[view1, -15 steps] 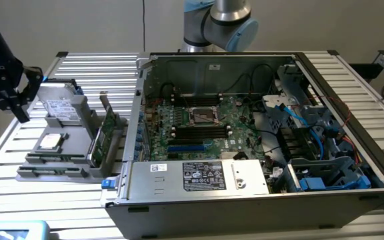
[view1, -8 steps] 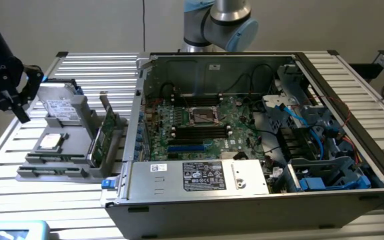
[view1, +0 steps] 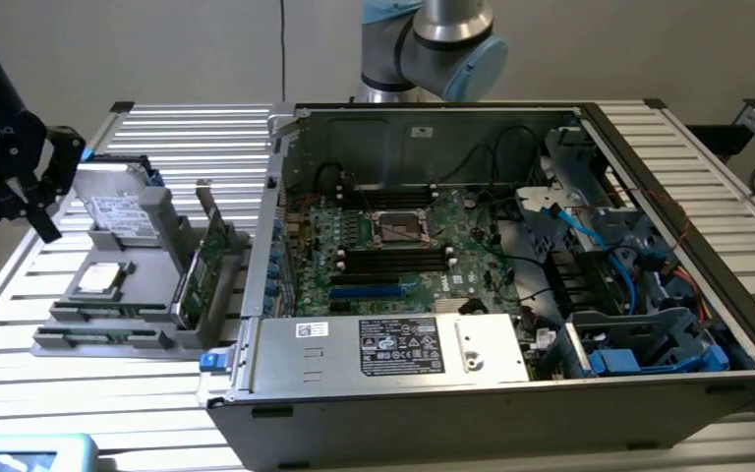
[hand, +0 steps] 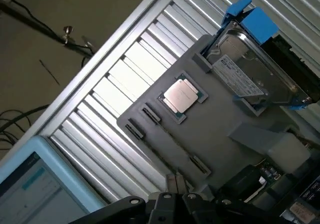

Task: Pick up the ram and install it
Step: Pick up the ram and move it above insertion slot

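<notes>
Editor: Pale-blue screen just off the desk's near corner, nearest the lens. What else are readers looking at?

Photographer: An open computer case is lying on its side across the slatted desk, taking up the middle and the edge on the exterior view's right. A grey holder is sitting just beside it, toward the edge on the exterior view's left. It is carrying a hard drive, a processor chip and green boards standing on edge.

Editor: How far is the job getting?

Photographer: It is barely starting, by my reading. The ram, which I am taking to be the lower, narrower green stick, is standing in the holder's side nearest the lens, not yet picked up. The long black memory slots on the motherboard are looking empty, so both the lift and the install are waiting.

Editor: And the hand?

Photographer: The hand is hanging above the desk's edge on the exterior view's left, by the holder's far end. It is closed and gripping nothing. The ram is sitting well apart from it, lower and toward the case, with the hard drive lying at the holder's far end.
</notes>
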